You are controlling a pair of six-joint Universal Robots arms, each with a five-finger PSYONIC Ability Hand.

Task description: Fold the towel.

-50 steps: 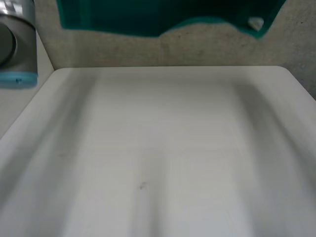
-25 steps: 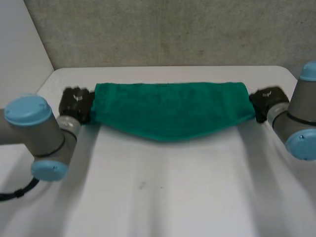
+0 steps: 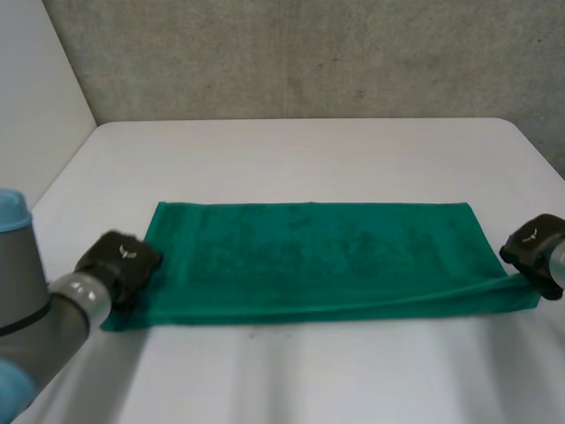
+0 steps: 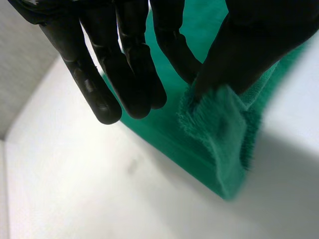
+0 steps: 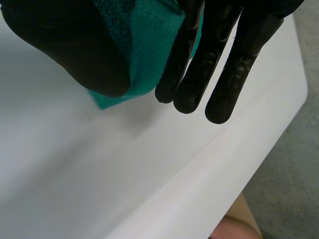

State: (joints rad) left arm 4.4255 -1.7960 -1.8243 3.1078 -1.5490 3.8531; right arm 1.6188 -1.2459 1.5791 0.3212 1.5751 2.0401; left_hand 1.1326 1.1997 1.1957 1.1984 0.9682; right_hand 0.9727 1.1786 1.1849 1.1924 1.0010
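Fingers point(image 4: 174, 50) and thumb of the left hand point(image 3: 119, 263) pinch the green towel point(image 3: 318, 256) at its 8 o'clock corner; the right hand point(image 3: 534, 252) pinches the 4 o'clock corner. The towel lies spread out in the middle of the white table point(image 3: 291, 150), held so, I think, to keep the edges even.

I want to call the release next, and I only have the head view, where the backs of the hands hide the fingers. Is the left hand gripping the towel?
Observer: Yes. In the left wrist view the left hand pinches a corner of the towel between its thumb and one finger. Its other fingers are straight and hold nothing.
Operator: And the right hand?
Observer: The right wrist view shows the right hand clamping the towel's corner between thumb and fingers. The cloth's tip pokes out past the thumb, over the table.
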